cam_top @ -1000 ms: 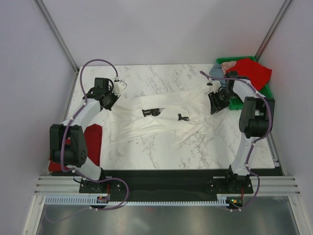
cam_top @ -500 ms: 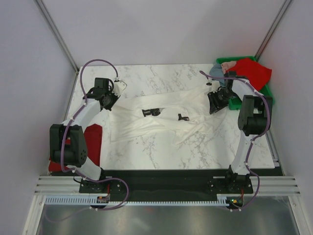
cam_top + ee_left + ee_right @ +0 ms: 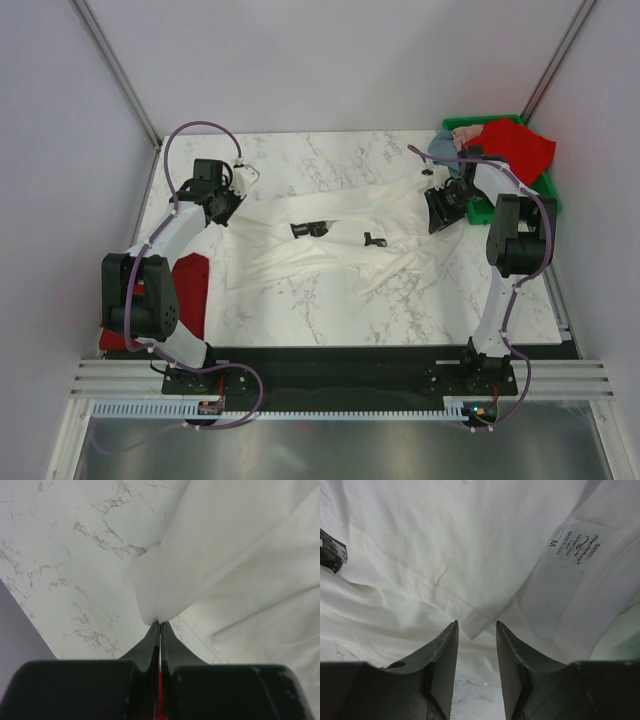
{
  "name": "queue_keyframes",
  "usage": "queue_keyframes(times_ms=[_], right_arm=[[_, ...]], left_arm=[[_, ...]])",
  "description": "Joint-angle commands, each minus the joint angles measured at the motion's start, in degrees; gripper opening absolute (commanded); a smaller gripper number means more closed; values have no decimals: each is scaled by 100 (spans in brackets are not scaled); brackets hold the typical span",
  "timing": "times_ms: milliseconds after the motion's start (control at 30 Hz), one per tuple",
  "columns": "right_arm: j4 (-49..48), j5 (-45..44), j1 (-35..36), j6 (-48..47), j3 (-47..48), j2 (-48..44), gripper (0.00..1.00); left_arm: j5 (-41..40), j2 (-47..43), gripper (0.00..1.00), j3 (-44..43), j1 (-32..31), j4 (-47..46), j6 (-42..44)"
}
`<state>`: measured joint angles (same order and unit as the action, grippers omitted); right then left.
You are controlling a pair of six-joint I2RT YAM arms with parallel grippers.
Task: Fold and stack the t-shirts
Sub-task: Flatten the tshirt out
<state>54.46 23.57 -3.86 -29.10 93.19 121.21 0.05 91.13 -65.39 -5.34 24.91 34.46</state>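
A: The left gripper point(image 3: 160, 624) is clamped on a fold of the white t-shirt point(image 3: 225, 555); the right gripper point(image 3: 476, 630) is held apart at its hem.
B: Sprawled across the table point(image 3: 330, 160), it could be dragged askew if pulled from one side.

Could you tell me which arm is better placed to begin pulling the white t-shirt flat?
Left, most likely: the left gripper is shut on a fold of the white t-shirt at its edge, whereas the right gripper is open above the cloth near the size label, gripping nothing.
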Motion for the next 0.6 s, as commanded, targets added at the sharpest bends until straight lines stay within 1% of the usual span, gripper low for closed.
queue_keyframes(times_ms=[0,233,300,433,533,567], right_arm=[[12,42,17,27,-11,87,43],[21,-11,43,19,-72,96,42],[4,-11,52,19,-99,87,40],[-23,-28,61,45,-117,96,30],[-14,-28,61,28,-143,87,19],[-14,-19,61,1,-160,70,13]], left_arm=[[12,-8,2,-88,-11,-12,-150],[12,10,2,-97,-11,-12,-159],[3,10,2,-97,-11,-21,-159],[12,1,2,-89,-10,-12,-159],[12,-17,2,-88,-11,-12,-159],[12,-25,2,-80,-2,-12,-159]])
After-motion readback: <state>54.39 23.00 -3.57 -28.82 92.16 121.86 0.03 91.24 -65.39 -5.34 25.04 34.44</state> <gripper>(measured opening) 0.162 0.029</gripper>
